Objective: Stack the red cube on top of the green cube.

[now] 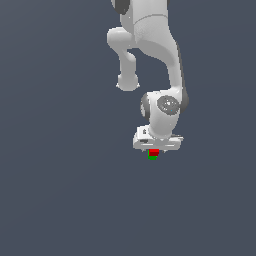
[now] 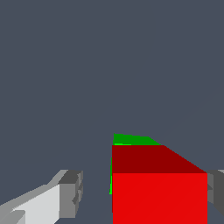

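- Closest to us, the claw (image 2: 139,192) has its fingers spread. One pad (image 2: 72,192) sits clear of the red cube (image 2: 159,197), the other is right at its far side, so we'd say it's open and not gripping.
- The red cube looks to be sitting right on the green cube (image 2: 131,139), slightly offset; only a green sliver peeks out behind it.
- Exterior view adds the vertical order: claw (image 1: 153,148) straight above, red cube (image 1: 154,151), then green cube (image 1: 152,157).
- Next move is probably just straight up.
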Controlling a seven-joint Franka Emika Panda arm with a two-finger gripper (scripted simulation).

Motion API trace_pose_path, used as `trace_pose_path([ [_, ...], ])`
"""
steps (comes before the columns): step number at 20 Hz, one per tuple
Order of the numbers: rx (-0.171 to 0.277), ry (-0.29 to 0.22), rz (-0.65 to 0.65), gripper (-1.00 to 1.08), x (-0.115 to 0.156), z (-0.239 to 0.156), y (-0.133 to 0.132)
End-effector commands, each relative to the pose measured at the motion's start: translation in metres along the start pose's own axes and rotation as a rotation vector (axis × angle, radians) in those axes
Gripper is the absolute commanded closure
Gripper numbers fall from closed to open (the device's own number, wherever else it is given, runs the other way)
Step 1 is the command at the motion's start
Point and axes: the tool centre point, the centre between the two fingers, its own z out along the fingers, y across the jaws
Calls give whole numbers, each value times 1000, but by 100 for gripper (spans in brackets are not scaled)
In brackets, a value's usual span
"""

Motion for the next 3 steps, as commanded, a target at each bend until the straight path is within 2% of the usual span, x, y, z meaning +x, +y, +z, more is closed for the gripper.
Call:
trace_pose_path([
  [1,0,0,0,-92,0,0,0],
  [3,0,0,0,-92,0,0,0],
])
